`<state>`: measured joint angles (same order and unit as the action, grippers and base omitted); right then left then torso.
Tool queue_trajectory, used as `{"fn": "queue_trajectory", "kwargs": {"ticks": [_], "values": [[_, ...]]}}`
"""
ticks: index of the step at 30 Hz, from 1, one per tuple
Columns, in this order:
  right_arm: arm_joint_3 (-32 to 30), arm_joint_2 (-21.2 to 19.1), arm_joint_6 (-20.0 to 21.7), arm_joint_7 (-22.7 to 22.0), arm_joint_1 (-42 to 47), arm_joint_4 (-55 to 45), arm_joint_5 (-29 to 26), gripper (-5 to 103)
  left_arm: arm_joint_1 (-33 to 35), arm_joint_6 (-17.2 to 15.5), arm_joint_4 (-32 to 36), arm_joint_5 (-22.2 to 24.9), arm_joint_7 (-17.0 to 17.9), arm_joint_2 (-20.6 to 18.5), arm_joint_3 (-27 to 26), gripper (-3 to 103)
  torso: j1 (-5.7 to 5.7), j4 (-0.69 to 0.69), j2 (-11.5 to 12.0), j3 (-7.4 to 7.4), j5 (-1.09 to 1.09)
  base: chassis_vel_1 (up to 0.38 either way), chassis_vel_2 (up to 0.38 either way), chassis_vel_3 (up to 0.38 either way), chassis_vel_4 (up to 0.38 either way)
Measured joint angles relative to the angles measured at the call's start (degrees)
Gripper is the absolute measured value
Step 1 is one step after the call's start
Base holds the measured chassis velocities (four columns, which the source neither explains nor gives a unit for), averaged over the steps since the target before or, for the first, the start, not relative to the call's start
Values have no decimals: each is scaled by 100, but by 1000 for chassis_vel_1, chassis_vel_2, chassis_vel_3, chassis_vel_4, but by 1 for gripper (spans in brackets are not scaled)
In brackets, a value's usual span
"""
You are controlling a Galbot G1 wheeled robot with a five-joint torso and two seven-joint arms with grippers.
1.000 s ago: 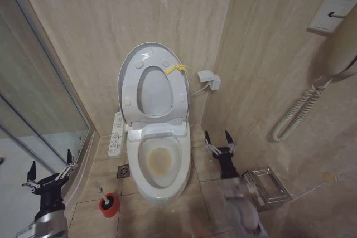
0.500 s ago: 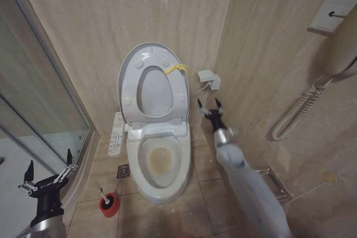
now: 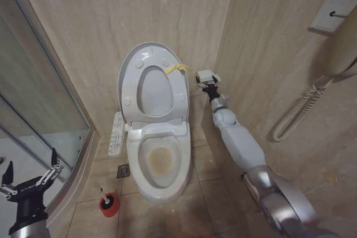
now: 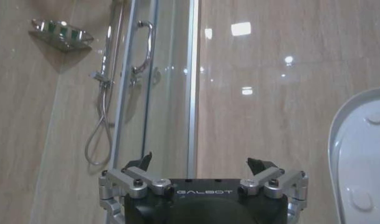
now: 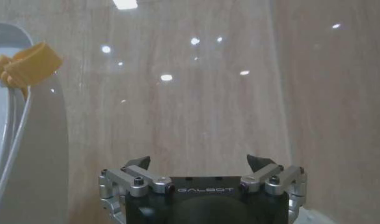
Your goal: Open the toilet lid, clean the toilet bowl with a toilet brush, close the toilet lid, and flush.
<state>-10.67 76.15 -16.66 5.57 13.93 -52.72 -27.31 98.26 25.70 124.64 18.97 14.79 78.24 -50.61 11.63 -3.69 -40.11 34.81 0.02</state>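
The toilet lid stands raised against the back wall, the ring seat up against it, and a yellow tag hangs at its top right edge. Below it the toilet bowl lies uncovered, brown-stained inside, with a button panel on its left side. The toilet brush stands in a red cup on the floor, left of the bowl. My right gripper is open and held high, just right of the lid's rim and the tag; it grips nothing. My left gripper hangs open and idle at lower left.
A glass shower enclosure walls off the left side. A small white wall box sits right behind the right gripper. A handset with a coiled cord hangs on the right wall. A floor drain lies left of the bowl.
My right arm has reached forward and a little up from beside the bowl to the lid's upper right rim. My left gripper has risen a little and moved further left.
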Motion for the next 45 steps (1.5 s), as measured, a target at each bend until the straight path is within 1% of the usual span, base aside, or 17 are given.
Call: {"fn": "queue_trajectory", "kwargs": {"ticks": [2,4,8,11,12,18,23,26,28,30,32,34,36,39,40,43,45], "values": [[25,27,1,34,-61,77,14,100,9,1,16,14,1,-2,-22,100,0,0,0,0,0,0,0,0,0],[132,131,3,196,-293,384,101,100,51,13,78,64,4,-5,-100,100,0,2,0,0,1,0,0,0,0],[226,228,3,308,-422,547,181,100,99,28,142,89,6,-4,-144,100,0,2,0,0,0,0,0,0,0],[234,276,6,347,-470,581,201,100,105,30,171,90,7,4,-152,100,0,-1,0,0,0,0,0,0,0],[230,297,9,362,-489,587,206,100,114,30,193,90,6,18,-148,100,0,-3,0,0,0,0,0,0,0],[211,368,29,383,-493,555,211,100,163,37,274,85,5,65,-122,100,0,-4,0,0,0,0,0,0,0],[223,359,45,365,-278,187,131,100,207,60,336,73,5,76,-122,100,0,-4,0,0,1,0,0,0,0],[275,222,42,350,39,-315,3,100,215,83,337,56,5,89,-106,100,0,-3,0,-1,2,0,0,0,0],[291,168,42,349,132,-470,-34,100,211,87,332,44,5,92,-85,100,0,-3,0,0,2,0,0,0,0],[316,-30,41,346,473,-1010,-153,100,184,92,288,-26,5,108,-5,100,0,-1,0,0,2,0,0,0,0],[316,-88,38,340,595,-1190,-188,100,174,92,272,-48,5,116,24,100,0,-1,0,-1,1,0,0,0,0],[319,-300,26,333,971,-1693,-272,100,144,93,226,-98,5,129,110,100,0,-1,-1,-1,1,0,0,0,0],[318,-369,23,330,1106,-1854,-293,100,133,93,210,-114,6,134,136,100,-1,0,-1,-1,0,0,0,0,0],[272,-617,22,288,1645,-2502,-378,100,105,96,159,-171,9,167,253,100,-1,2,-1,0,2,0,0,0,0],[272,-617,22,288,1645,-2502,-378,100,105,96,159,-171,9,167,253,100,-1,2,-1,0,2,0,0,0,0],[206,-836,-100,291,2110,-3009,-408,100,97,125,137,-248,16,240,383,100,-1,5,-1,0,2,0,0,0,0],[190,-877,-138,304,2192,-3094,-407,100,98,137,135,-271,16,257,412,100,-1,4,-1,-1,3,0,0,0,0]]}}
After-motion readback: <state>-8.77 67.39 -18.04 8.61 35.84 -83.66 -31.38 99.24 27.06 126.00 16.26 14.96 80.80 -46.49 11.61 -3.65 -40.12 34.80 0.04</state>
